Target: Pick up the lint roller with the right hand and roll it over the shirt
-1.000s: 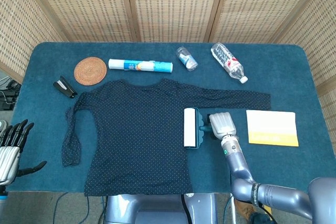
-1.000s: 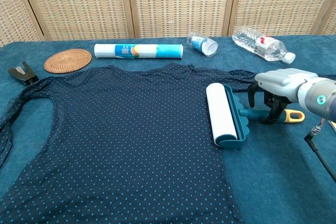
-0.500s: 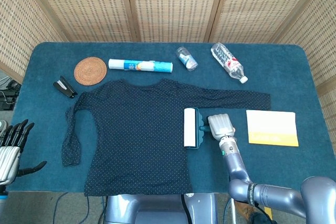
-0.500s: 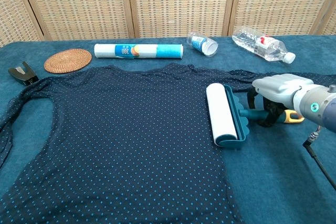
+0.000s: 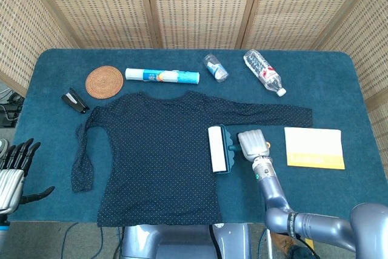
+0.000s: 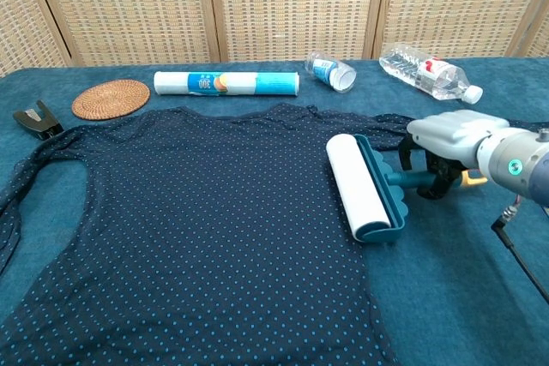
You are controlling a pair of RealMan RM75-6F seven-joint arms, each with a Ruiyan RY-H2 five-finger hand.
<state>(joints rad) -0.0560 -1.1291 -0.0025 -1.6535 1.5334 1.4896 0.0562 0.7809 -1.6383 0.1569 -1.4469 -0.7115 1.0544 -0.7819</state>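
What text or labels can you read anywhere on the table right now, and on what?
White and blue roll: blue label with print, too blurred to read.
Water bottle: red and white label, too small to read.
Small bottle: no legible text.
Yellow and white booklet: no readable print.
Lint roller: none visible.

Right hand (image 6: 450, 139) low over the table, fingers (image 6: 420, 165) curled under; left hand (image 5: 13, 168) spread, idle.
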